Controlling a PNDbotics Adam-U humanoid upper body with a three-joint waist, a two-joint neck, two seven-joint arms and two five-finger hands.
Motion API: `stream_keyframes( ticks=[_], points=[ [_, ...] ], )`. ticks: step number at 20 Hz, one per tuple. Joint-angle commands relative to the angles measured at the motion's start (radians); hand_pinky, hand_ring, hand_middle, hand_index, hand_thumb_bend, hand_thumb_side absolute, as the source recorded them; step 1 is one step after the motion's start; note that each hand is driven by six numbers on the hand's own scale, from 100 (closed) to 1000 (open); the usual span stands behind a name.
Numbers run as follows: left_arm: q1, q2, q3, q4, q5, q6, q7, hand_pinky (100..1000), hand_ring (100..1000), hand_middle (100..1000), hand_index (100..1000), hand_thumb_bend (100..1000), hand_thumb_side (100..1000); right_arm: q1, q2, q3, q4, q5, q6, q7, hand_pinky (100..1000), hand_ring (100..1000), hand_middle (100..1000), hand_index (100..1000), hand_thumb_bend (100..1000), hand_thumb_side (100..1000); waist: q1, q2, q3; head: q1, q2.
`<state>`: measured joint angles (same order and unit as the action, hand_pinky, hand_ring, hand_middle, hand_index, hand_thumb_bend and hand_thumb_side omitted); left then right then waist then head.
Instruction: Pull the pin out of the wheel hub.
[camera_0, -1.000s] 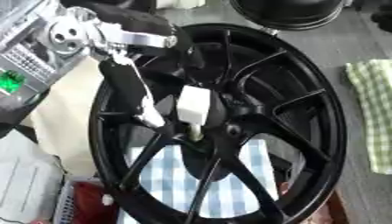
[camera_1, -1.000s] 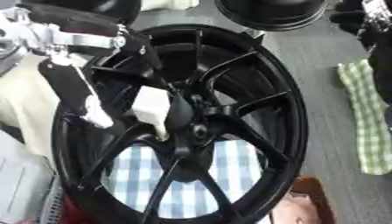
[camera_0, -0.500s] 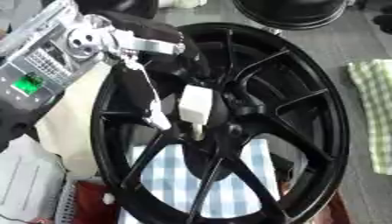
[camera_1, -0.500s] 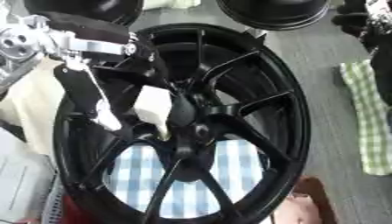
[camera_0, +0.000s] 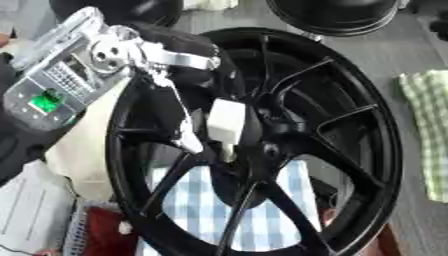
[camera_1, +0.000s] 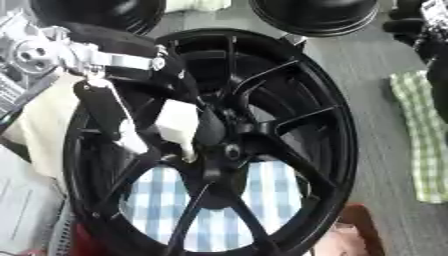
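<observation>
1. Far left: my left arm's silver-and-grey forearm casing with a small green-lit panel (camera_0: 44, 102) enters from the upper left corner, over a cream cloth (camera_0: 83, 145) lying under the wheel's left rim.
2. My left hand (camera_0: 188, 75), black with silver joints, sits over the upper-left spokes of the large glossy black multi-spoke wheel hub (camera_0: 350, 150). One long black finger with a white tip (camera_0: 188, 142) reaches down toward the wheel centre; a white block on a pale stem stands just beside it to the right.
3. Grip: the white tip and the white block stand close together, at a small pale pin (camera_0: 229, 150) that shows just below the block, near the hub's centre. I cannot tell whether my fingers are actually pinching it.
4. Centre: a blue-and-white checked cloth (camera_0: 197, 205) is visible through the lower spokes.
5. Top: a round black object (camera_0: 337, 15) beyond the wheel's far rim.
6. Right: a green-and-white checked cloth (camera_0: 426, 130) on the grey table (camera_0: 411, 55), apart from the wheel.
7. My right hand is partly in sight at the top right edge.
</observation>
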<state>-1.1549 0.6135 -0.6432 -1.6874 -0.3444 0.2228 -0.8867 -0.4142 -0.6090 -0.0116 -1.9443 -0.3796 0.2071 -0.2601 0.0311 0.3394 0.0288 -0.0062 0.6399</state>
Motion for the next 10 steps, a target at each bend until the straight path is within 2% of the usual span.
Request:
stream_keyframes(
  ticks=[1, 3, 4, 10],
  points=[
    [-0.017, 0.005, 0.010, -0.005, 0.005, 0.008, 0.013, 823, 769, 640, 783, 625, 297, -0.015, -0.012, -0.008, -0.008, 0.001, 0.002, -0.001, 886, 730, 654, 702, 100, 650, -0.004, -0.017, -0.002, 0.005, -0.012],
    [-0.017, 0.004, 0.008, -0.004, 0.001, 0.010, 0.020, 807, 741, 598, 751, 601, 281, -0.014, -0.011, -0.010, -0.009, 0.000, 0.002, -0.002, 886, 730, 654, 702, 100, 650, -0.003, -0.017, -0.002, 0.006, -0.012],
    [-0.016, 0.004, 0.008, -0.003, -0.001, 0.011, 0.023, 799, 718, 565, 721, 532, 272, -0.014, -0.011, -0.010, -0.009, 0.000, 0.001, -0.003, 886, 730, 654, 702, 100, 650, -0.003, -0.018, -0.002, 0.006, -0.012],
    [-0.013, -0.001, 0.010, 0.003, 0.020, 0.038, 0.076, 761, 636, 479, 618, 336, 238, -0.012, -0.009, -0.012, -0.009, 0.000, 0.002, -0.007, 886, 731, 654, 702, 100, 650, -0.005, -0.018, -0.003, 0.009, -0.012]
  ],
)
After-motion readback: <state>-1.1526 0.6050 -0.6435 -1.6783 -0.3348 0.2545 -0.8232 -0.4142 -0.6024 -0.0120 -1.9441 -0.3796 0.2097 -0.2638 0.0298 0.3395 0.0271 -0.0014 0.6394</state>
